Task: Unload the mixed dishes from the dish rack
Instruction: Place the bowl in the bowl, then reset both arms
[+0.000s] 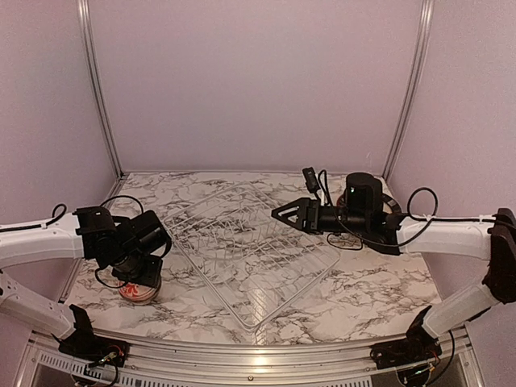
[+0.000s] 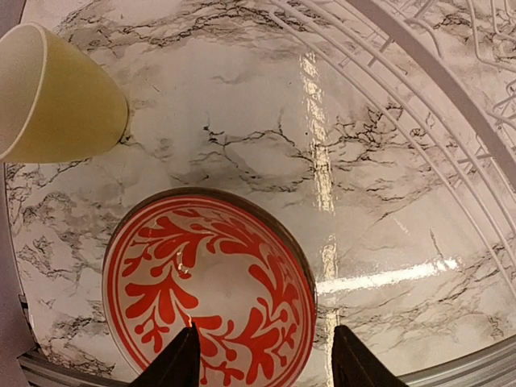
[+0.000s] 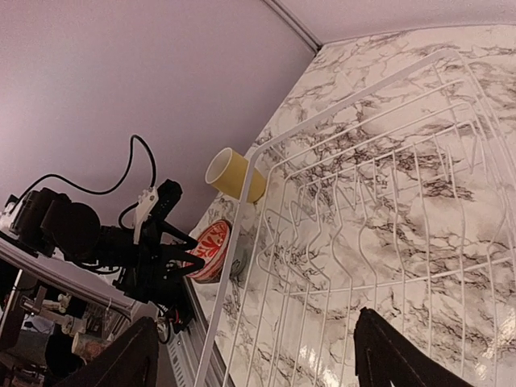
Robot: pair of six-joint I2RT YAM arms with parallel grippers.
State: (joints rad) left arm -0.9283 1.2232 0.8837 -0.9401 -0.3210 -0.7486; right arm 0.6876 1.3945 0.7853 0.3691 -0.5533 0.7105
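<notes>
The white wire dish rack (image 1: 250,250) lies flat mid-table, and its tines hold no dishes that I can see; it also shows in the left wrist view (image 2: 451,97) and the right wrist view (image 3: 363,210). The small red-patterned white bowl (image 1: 139,292) (image 2: 210,290) (image 3: 211,248) stands on the table left of the rack. My left gripper (image 1: 137,278) (image 2: 266,359) hovers over it, open and empty. The yellow cup (image 2: 56,93) (image 3: 234,175) stands upright beyond the bowl. My right gripper (image 1: 278,214) (image 3: 254,363) is open and empty above the rack's right part.
A dark-rimmed round thing (image 1: 393,198), perhaps plates, shows partly behind my right arm at the back right. The marble table's metal front edge (image 2: 451,367) runs close to the bowl. Purple walls enclose the back and both sides.
</notes>
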